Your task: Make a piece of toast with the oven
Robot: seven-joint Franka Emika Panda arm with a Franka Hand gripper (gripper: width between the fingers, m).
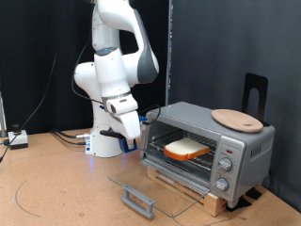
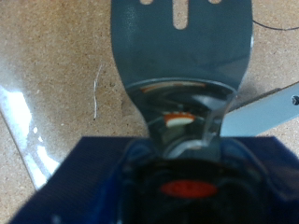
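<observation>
Sitting on the wire rack inside the open oven (image 1: 212, 146) at right-centre, the piece of toast (image 1: 186, 149) is seen while a grey spatula (image 2: 182, 42) is clamped by the gripper (image 1: 133, 138) at centre frame.

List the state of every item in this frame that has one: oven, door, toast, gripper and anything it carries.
oven: on a wooden slat base, interior exposed.
oven door: folded fully down, flat.
piece of toast: lying on the rack inside the oven.
gripper: beside the oven opening, shut on spatula.
spatula: held, blade bare.
round wooden board: resting on the oven's top.
</observation>
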